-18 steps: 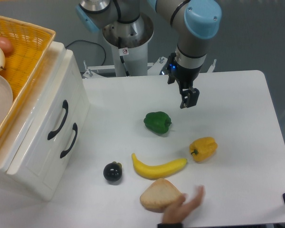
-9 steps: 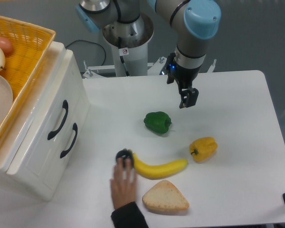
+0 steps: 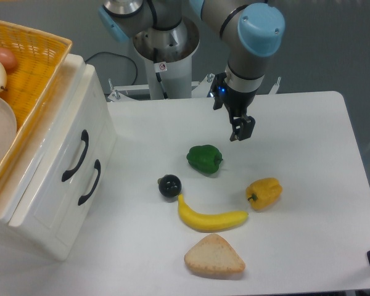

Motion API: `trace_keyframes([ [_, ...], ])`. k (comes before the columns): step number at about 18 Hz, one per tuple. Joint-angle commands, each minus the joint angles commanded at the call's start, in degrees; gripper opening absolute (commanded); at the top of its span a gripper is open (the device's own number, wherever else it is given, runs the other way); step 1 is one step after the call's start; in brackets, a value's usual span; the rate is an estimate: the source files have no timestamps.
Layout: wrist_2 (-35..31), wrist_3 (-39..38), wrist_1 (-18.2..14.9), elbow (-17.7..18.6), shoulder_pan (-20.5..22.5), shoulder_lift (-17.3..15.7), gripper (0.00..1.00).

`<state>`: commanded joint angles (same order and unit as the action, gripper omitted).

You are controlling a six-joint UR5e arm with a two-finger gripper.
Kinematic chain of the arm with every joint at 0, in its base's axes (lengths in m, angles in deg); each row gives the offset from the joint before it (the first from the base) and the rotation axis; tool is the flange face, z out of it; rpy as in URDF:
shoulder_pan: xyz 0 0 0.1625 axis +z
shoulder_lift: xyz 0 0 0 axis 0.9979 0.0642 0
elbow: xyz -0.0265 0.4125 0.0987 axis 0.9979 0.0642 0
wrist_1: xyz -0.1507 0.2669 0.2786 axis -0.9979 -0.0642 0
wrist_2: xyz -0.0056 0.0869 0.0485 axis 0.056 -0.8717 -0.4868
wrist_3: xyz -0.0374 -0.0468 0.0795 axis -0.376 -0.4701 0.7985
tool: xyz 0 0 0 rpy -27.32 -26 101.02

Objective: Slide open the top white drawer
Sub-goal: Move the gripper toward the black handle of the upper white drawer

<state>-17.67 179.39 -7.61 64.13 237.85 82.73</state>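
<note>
From my station I see the gripper (image 3: 242, 128) hanging above the table (image 3: 308, 154), just behind the green pepper (image 3: 204, 158), and it holds nothing; its two fingers point down and look close together, but I cannot tell for sure whether they are closed. Compared with half a second ago, the arm has moved only a little, toward the left, while the person's hand that was on the table is now gone. The small black fruit (image 3: 169, 185) now lies farther right, near the banana (image 3: 211, 217), and the banana has turned a bit. The top white drawer (image 3: 61, 151) is at the far left, well apart from the gripper, and its black handle (image 3: 76, 156) is untouched; the drawer looks fully closed. The lower drawer handle (image 3: 90, 182) sits just beside it. I judge that the task has not really started: the gripper must first travel across to the upper handle.
</note>
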Motion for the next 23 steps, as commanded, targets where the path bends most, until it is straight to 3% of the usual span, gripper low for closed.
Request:
trace_keyframes([
  [5,-0.1,-11.3,-0.1,-0.7,-3.4,0.3,1.0],
  [9,-0.1,-14.0,-0.8,0.3,-5.4,-0.2,1.0],
  [14,10.1,-34.6,-1.1,-0.9,-8.1,0.4,1.0],
  [16,13.1,-37.9,-1.1,-0.9,-8.3,0.4,1.0],
  [19,12.8,-41.2,-1.1,-1.0,-10.5,0.5,1.0],
  [23,13.0,-52.9,-0.6,-2.1,-13.5,2.0,1.0],
])
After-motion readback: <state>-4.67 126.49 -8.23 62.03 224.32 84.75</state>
